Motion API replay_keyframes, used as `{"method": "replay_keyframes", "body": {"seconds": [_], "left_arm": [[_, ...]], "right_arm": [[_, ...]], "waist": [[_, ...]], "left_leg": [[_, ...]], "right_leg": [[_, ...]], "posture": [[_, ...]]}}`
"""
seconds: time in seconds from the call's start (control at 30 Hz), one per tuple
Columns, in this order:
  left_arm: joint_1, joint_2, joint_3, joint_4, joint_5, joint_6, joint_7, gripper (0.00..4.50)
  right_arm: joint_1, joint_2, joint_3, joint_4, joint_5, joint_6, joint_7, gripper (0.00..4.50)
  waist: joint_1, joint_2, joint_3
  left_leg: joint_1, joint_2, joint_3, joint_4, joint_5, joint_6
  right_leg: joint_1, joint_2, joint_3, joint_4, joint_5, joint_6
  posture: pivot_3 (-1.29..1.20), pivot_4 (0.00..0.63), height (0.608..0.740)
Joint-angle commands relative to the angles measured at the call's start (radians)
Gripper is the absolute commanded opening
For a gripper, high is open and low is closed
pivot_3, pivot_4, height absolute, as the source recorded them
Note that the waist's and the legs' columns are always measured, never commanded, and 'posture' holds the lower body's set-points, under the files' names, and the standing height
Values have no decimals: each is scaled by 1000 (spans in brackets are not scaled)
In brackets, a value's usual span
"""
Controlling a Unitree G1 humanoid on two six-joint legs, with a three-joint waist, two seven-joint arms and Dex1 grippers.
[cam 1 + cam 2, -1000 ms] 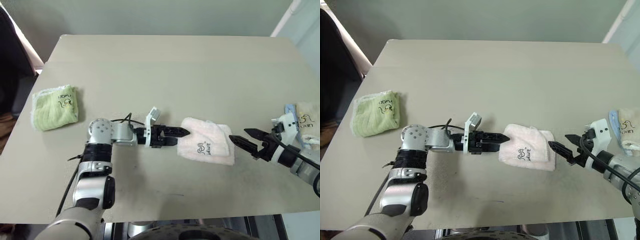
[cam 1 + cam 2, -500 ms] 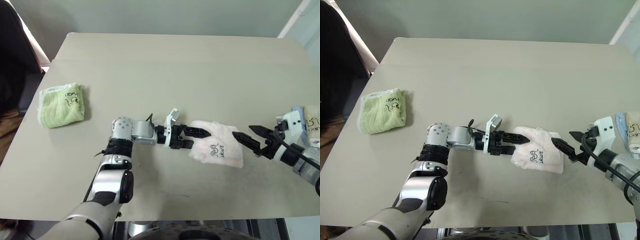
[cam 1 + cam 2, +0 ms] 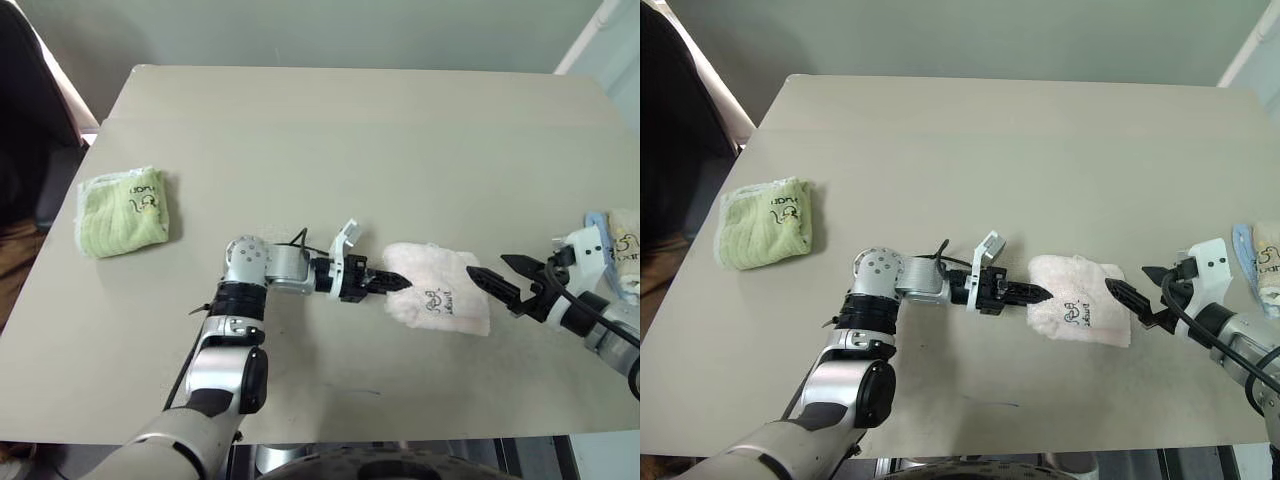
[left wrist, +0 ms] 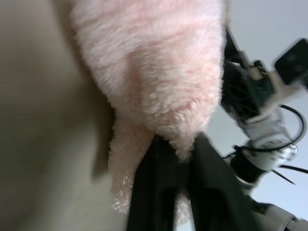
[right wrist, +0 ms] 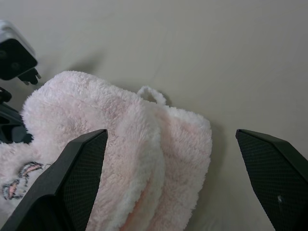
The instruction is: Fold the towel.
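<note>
Left-edge grab on the towel point(image 3: 438, 302), towel already folded, move aside just starting.

Left gripper point(image 3: 392, 282) clenched on the towel's near edge, a tuft of pink pile bunched between its 2 black fingers point(image 4: 154, 187) in the left wrist view. Right gripper point(image 3: 500, 281) spread wide, empty, tips just beside the towel's opposite edge, cloth sitting ahead of and between the 2 open fingers point(image 5: 72, 178) in the right wrist view. Towel lying bunched on the table point(image 3: 330, 130) between the 2 grippers, logo up, already doubled at least once by the look of its layers. Probably next: lift and pull the towel back toward the left gripper's own side, with the free gripper staying open and clear of it; weak pinch on fluffy pile could slip.
</note>
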Motion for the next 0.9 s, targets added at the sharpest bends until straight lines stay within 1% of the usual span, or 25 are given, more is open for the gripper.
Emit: {"method": "replay_keyframes", "body": {"seconds": [0.03, 0.13, 0.23, 0.3, 0.4, 0.5, 0.6, 0.73, 0.9], "left_arm": [[10, -13, 4, 3, 21, 11, -27, 25], [11, -7, 17, -21, 40, 7, -58, 25], [29, 18, 8, -112, 75, -72, -125, 25], [10, 39, 71, -125, 61, -103, -143, 25], [-16, 55, 137, -118, 37, -96, -147, 25], [-50, 77, 209, -123, 1, -72, -137, 25], [-84, 100, 280, -122, -22, -87, -116, 25], [-141, 121, 368, -112, -33, -157, -64, 25], [-212, 140, 421, -88, -12, -249, -7, 25]], "right_arm": [[-14, 0, -32, -19, 1, -16, -8, 4500], [-28, 2, -32, -21, 4, -14, -12, 4500], [-40, 4, -33, -19, 4, -16, -12, 4500], [-52, 8, -35, -14, 5, -20, -12, 4500], [-64, 11, -34, -4, 2, -23, -9, 4500], [-81, 14, -24, 11, -6, -32, -3, 4500], [-111, 20, -3, 23, -9, -34, -3, 4500], [-157, 27, 34, 48, -20, -41, 2, 4500], [-200, 24, 62, 78, -33, -49, 15, 4500]], "waist": [[0, 0, 0], [0, 0, 0], [-4, -1, 2], [-5, -3, 3], [-12, -4, 5], [-13, -6, 8], [-13, -7, 9], [-14, -7, 11], [-14, -8, 12]], "left_leg": [[0, -1, 0, 0, 0, 1], [0, -2, 1, 0, -1, 1], [0, -2, 1, 0, -1, 2], [0, -1, 1, 0, -1, 2], [-1, -1, 2, -1, -1, 1], [-1, -1, 2, -1, -1, 1], [-3, -1, 2, -1, -1, 2], [-3, -1, 2, -1, -1, 2], [-4, -1, 2, -2, -1, 2]], "right_leg": [[0, 0, 1, 0, 0, 1], [0, -1, 2, -1, 0, 1], [0, -1, 3, -1, 0, 1], [-1, -1, 3, 0, 0, 1], [-2, 0, 3, 0, 1, 1], [-3, 0, 3, 0, 1, 2], [-4, -1, 4, -1, 1, 3], [-5, -1, 4, -1, 1, 3], [-5, -1, 4, -1, 1, 3]], "posture": [[0, 150, 740], [0, 150, 740], [0, 150, 740], [0, 150, 740], [0, 150, 740], [0, 150, 740], [0, 150, 740], [0, 150, 740], [0, 150, 740]]}}
